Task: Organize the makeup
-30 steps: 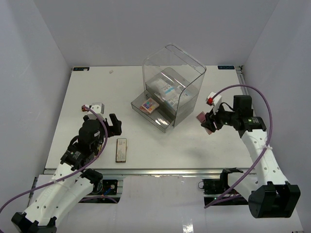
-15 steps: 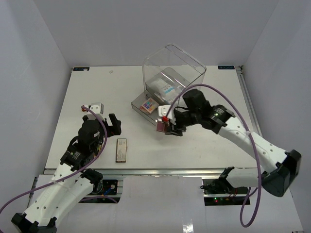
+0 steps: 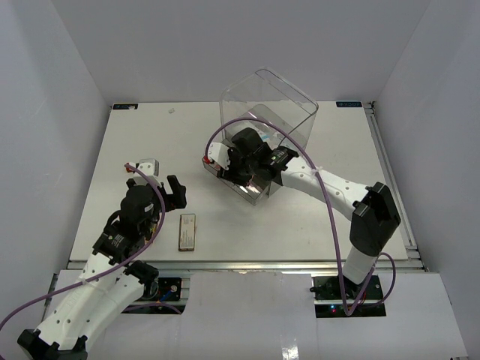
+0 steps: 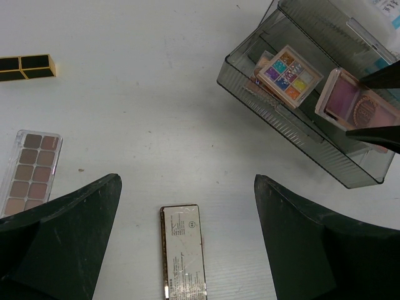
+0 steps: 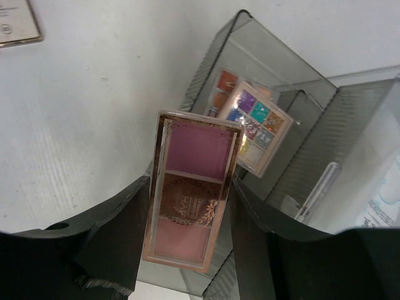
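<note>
Pinkish palette [image 5: 190, 187] on the move! A second ago it is out over the right side of the worktop [image 3: 150, 135]. Now the right arm has swung it across, and it hangs over the open drawer [image 4: 281, 122] of the clear box [image 3: 289, 97]. It sits just beside the multicolour palette [image 4: 290, 75] already lying in there. That looks to me like one more piece about to be filed, with only the release left. I cannot tell whether it touches the drawer floor yet.

The right tool [image 5: 187, 219] is about half closed and pinches the palette by its long edges, one finger on each side, with the pans facing the wrist camera.

Over on the left, nothing has stirred. The left tool [image 4: 187, 181] hovers with its fingers spread as wide as they go. It holds nothing and touches nothing.

Below it a slim brown case [image 4: 183, 250] lies flat on the worktop. The beige-brown palette [image 4: 31, 169] is off to one side and the gold lipstick tube [image 4: 25, 65] lies further out. All three are outside the box, so there is plenty left to sort. The white-and-blue sachets [image 3: 259, 139] are inside the box.
</note>
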`<action>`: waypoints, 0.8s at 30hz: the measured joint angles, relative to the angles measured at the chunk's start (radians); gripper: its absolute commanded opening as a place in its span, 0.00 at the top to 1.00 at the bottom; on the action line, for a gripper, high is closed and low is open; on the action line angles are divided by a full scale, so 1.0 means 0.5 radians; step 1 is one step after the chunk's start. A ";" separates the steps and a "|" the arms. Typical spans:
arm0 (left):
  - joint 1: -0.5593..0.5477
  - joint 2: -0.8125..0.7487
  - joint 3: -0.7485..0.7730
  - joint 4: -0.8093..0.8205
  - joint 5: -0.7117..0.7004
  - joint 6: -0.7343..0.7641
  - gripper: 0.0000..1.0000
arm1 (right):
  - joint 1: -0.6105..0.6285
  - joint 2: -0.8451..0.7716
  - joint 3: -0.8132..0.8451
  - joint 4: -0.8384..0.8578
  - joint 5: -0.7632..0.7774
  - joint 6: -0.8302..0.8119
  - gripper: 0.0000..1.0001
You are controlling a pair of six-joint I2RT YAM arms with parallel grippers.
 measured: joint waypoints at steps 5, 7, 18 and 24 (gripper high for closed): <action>0.000 0.000 -0.001 0.000 0.001 0.001 0.02 | -0.058 0.008 -0.026 0.099 0.121 0.039 0.53; 0.000 0.000 0.000 0.000 0.001 0.001 0.02 | -0.077 0.008 -0.060 0.125 0.150 0.045 0.44; 0.000 -0.001 0.000 0.000 0.001 0.001 0.02 | -0.080 0.009 -0.192 0.163 0.187 0.102 0.19; 0.000 -0.002 -0.001 0.001 0.006 0.001 0.02 | -0.079 -0.022 -0.193 0.152 0.134 0.108 0.20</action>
